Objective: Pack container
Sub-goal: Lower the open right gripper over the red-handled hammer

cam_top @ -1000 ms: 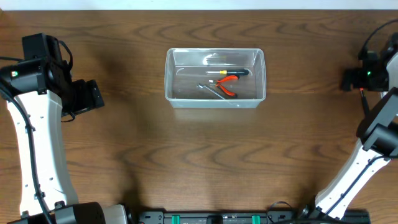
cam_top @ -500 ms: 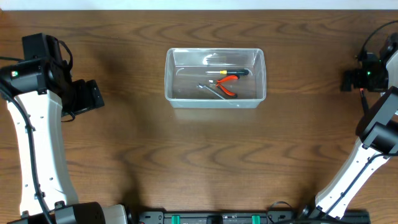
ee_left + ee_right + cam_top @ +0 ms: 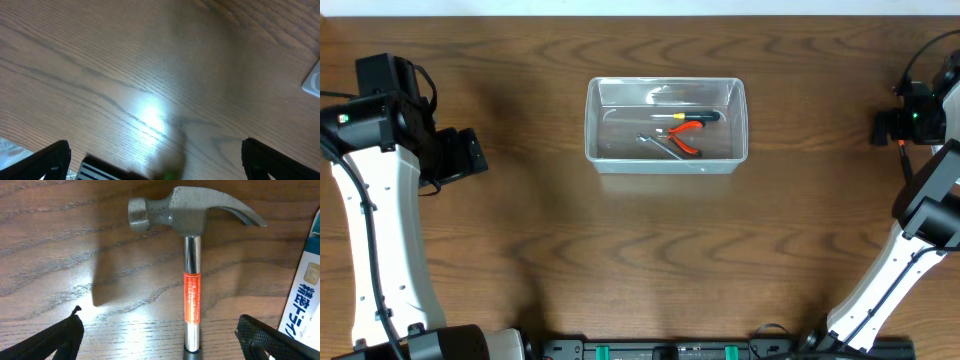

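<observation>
Hovering above the hammer (image 3: pixel 192 245), the right gripper (image 3: pixel 160 330) is seen wide open with nothing held. The handle is between the fingers, nearer the right one, head at the far end. A blue-and-white box (image 3: pixel 305 290) is found near the handle's right side. The container (image 3: pixel 666 165) is placed mid-table, well to this arm's left, across bare table (image 3: pixel 620 250). The left gripper (image 3: pixel 155 155) is also open and empty.
</observation>
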You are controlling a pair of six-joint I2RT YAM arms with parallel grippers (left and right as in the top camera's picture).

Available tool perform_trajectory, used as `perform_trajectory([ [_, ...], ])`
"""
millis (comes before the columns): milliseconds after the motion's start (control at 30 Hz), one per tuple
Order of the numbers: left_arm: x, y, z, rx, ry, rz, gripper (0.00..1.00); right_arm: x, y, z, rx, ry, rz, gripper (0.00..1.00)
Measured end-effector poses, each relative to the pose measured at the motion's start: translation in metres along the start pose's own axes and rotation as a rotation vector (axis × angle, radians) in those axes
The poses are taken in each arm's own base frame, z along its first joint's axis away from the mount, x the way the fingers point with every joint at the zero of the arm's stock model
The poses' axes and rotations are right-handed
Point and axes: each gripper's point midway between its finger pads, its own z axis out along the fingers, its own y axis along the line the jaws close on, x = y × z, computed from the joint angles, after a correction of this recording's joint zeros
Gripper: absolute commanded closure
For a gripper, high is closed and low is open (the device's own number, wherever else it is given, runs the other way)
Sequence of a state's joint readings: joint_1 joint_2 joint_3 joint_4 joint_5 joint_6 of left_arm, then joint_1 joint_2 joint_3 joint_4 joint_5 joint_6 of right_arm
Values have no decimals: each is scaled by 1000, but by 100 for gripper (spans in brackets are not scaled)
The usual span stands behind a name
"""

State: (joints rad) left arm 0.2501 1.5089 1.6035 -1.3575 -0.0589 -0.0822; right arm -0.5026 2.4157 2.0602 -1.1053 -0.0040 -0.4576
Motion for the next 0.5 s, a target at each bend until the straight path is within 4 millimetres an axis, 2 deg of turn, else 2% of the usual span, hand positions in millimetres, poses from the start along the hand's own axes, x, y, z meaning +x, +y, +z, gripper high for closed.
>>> perform_trajectory([
  [500,0,0,0,0,0,0,2,4,1,0,-8,16,-21,2],
])
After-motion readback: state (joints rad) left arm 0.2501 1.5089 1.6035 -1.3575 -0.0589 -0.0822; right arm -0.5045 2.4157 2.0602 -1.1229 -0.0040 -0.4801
